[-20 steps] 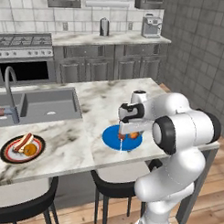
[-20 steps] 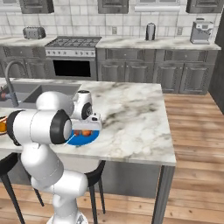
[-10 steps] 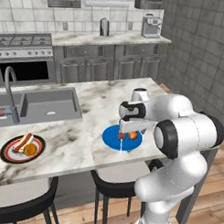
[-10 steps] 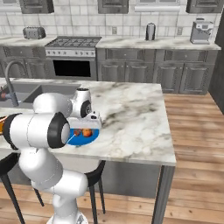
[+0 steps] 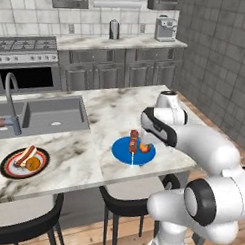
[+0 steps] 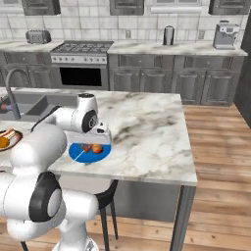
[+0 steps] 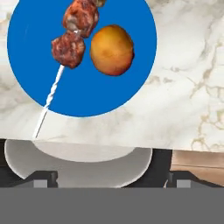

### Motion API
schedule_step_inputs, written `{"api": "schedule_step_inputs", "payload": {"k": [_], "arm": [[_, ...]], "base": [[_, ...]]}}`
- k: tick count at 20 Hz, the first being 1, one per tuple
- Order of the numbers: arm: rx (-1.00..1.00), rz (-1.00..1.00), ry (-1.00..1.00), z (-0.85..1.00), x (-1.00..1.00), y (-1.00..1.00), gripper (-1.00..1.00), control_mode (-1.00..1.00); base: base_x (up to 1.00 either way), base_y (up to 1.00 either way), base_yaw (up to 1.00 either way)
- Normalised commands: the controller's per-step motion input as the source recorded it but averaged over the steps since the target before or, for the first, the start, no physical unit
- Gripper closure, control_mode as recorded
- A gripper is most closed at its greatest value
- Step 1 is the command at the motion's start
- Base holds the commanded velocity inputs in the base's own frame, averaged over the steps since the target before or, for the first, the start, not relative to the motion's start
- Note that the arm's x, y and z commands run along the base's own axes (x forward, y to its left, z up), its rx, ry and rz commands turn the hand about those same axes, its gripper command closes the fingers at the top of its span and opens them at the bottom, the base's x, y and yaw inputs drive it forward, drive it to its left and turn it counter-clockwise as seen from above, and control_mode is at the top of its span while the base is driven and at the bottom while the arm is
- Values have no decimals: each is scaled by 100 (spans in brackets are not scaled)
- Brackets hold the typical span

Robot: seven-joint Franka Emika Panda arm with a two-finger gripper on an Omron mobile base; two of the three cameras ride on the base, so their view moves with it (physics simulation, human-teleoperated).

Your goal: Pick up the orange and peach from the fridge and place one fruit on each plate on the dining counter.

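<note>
The peach point(image 7: 111, 49) lies free on the blue plate point(image 7: 26, 39), beside a meat skewer point(image 7: 70, 41). My gripper point(image 7: 110, 177) hovers over the plate's near edge, open, with nothing between its fingertips. From the right base view the gripper point(image 6: 98, 139) hangs just above the peach point(image 6: 97, 148) and blue plate point(image 6: 78, 156). The orange point(image 5: 33, 164) rests with a sausage on the dark-rimmed plate point(image 5: 6, 171) at the left of the dining counter point(image 5: 110, 109). The fridge is out of view.
An inset sink point(image 5: 45, 112) and tap point(image 5: 12, 103) sit at the counter's left. Dark stools point(image 5: 134, 197) stand below its near edge. The counter's right edge point(image 6: 188, 147) drops to wooden floor. A stove point(image 6: 81, 63) and wall counter line the back.
The gripper went from shut to open and let the peach go onto the blue plate. The hand has drawn up and back a little from the plate.
</note>
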Motion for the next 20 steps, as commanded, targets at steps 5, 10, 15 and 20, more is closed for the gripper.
{"api": "schedule_step_inputs", "payload": {"k": [5,10,15,20], "arm": [[7,-9,-20,64,-100,-22,-100,-100],[4,-6,-25,65,-100,-2,-100,-100],[2,-2,-21,80,-80,0,-100,-100],[0,-2,-10,87,-37,0,-100,-100]], "base": [[0,0,0],[0,0,0],[0,0,0],[0,0,0]]}}
